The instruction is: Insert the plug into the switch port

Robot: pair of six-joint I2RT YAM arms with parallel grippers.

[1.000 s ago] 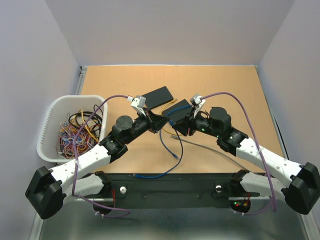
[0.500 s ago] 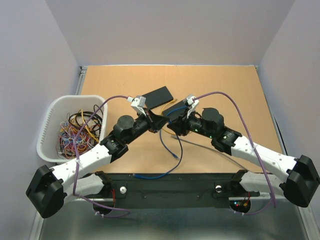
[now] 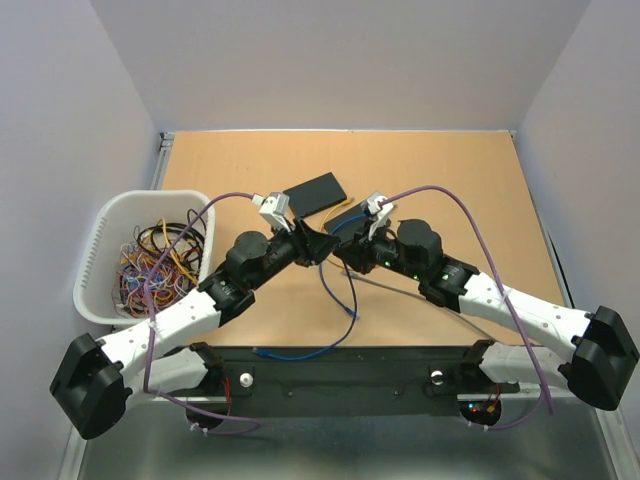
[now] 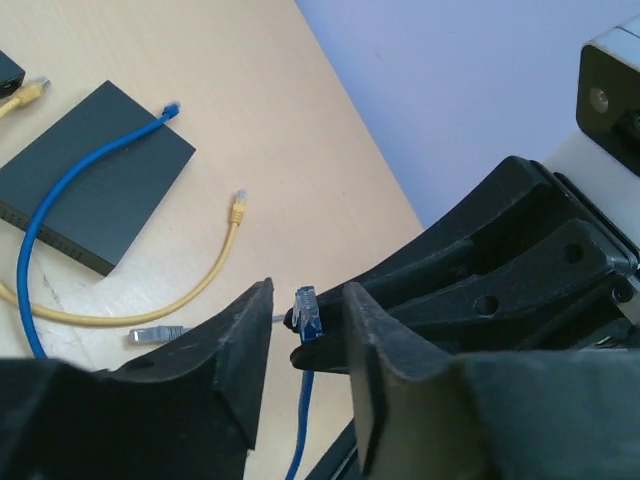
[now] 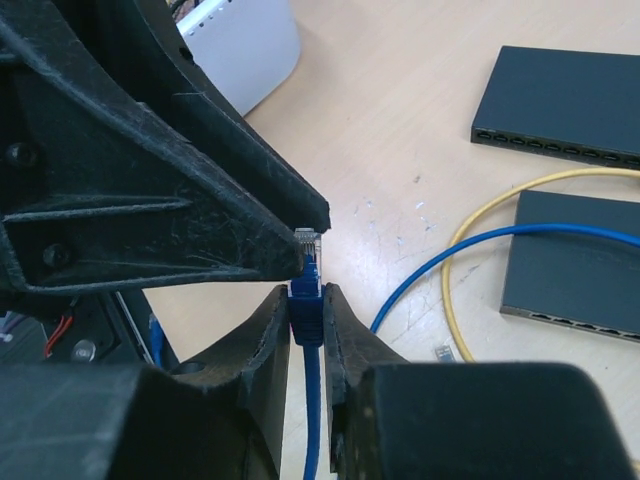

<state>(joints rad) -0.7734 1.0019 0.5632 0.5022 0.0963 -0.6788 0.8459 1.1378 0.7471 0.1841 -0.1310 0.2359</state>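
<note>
The blue cable's plug (image 5: 308, 262) stands upright between my two grippers, which meet above the table's middle. My right gripper (image 5: 305, 293) is shut on the plug's blue boot, with the clear tip poking out above its fingers. My left gripper (image 4: 306, 298) is open around that tip (image 4: 307, 312), a gap showing on both sides. Two flat dark switches lie beyond: one (image 5: 565, 105) with its port row facing me, the other (image 5: 575, 265) nearer, with the blue cable (image 5: 480, 250) running over it. From above, the grippers (image 3: 330, 250) hide part of the nearer switch (image 3: 352, 213).
A yellow cable (image 4: 215, 275) and a grey cable's plug (image 4: 155, 335) lie loose on the table beside the switches. A white basket (image 3: 103, 222) full of tangled cables stands at the left edge. The blue cable loops down toward the near edge (image 3: 345, 310).
My left gripper has opened and let go of the plug. My right arm has moved left and its gripper has closed on the plug.
</note>
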